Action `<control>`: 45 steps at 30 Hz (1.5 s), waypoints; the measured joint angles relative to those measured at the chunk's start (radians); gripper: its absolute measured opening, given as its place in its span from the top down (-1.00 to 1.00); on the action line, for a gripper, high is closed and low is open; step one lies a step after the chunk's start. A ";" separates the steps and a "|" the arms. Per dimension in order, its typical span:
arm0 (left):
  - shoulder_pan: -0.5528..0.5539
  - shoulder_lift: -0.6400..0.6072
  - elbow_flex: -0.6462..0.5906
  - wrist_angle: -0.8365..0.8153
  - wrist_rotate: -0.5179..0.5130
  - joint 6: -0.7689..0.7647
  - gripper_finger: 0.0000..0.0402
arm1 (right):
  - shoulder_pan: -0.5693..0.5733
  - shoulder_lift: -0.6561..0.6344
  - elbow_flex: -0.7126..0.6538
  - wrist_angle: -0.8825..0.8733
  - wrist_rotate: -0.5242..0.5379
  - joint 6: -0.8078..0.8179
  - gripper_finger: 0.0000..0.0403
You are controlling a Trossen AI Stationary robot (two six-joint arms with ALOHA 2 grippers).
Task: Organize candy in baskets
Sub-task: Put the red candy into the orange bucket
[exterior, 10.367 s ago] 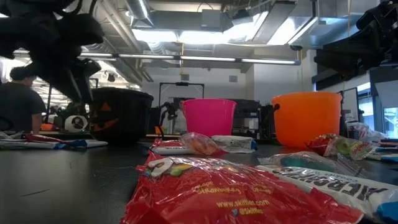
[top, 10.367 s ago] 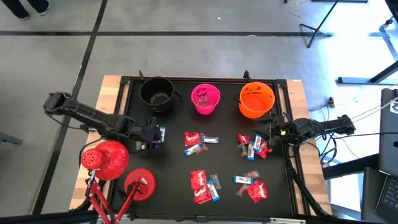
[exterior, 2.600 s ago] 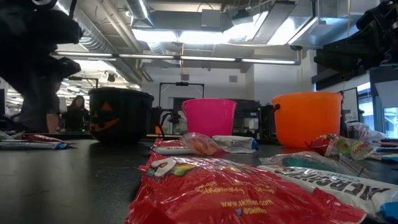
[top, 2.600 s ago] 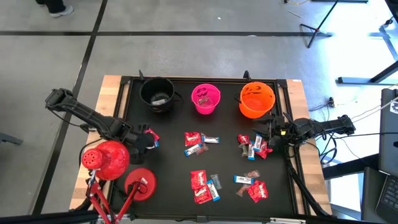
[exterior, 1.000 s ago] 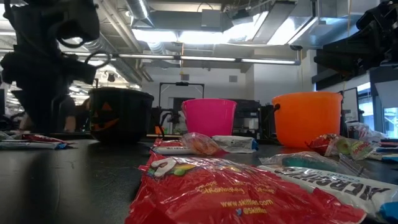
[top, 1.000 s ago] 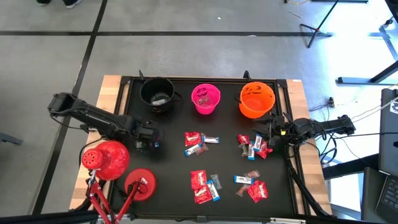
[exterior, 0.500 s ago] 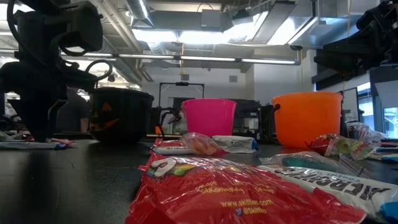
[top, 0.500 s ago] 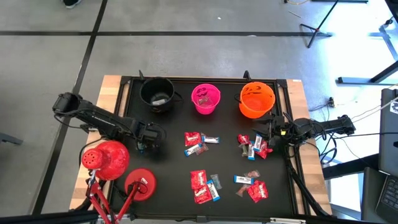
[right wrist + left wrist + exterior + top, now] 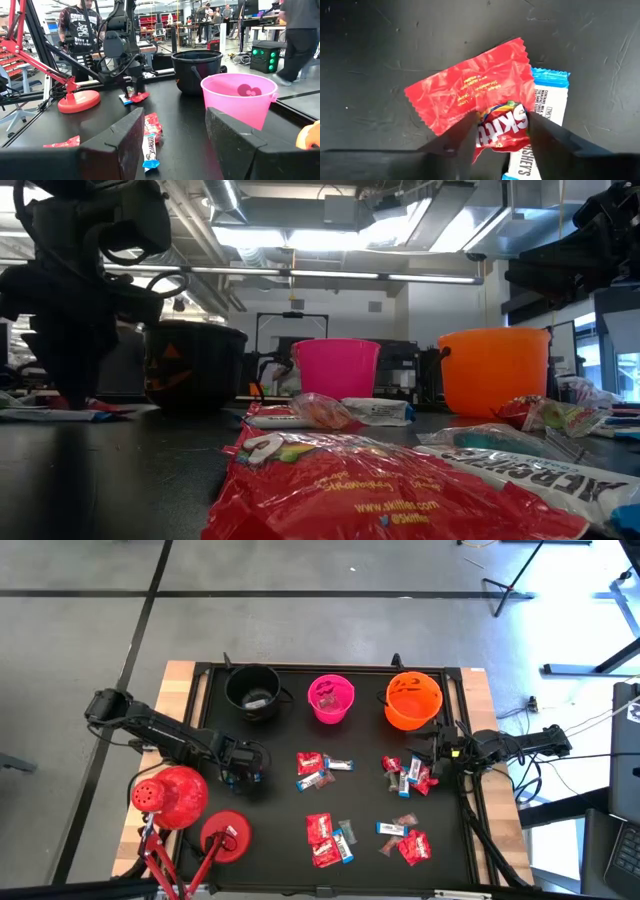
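Black table: left pincer straddles red candy, half-closed; should pinch squarely, clear of the blue-and-white bar beneath. Right pincer waits, wide.

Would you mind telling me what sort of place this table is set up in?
Probably a robotics lab or workshop: exposed ceiling ducts, benches with equipment behind the table, and people standing around.

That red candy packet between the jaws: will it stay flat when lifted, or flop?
The red candy packet looks like thin crinkled film, so it will probably flop and bend. It seems light. It overlaps a blue-and-white bar, which might get dragged along.
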 joint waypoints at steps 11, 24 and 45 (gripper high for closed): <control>0.000 -0.002 0.000 0.008 -0.010 0.002 0.92 | 0.000 0.000 0.000 0.000 0.000 0.000 -0.06; 0.000 -0.006 0.046 0.066 -0.034 0.051 0.97 | 0.000 0.000 0.000 0.000 0.000 0.000 -0.06; 0.026 -0.007 0.213 0.661 -0.032 0.453 0.98 | 0.000 0.000 0.000 0.000 0.000 0.000 -0.06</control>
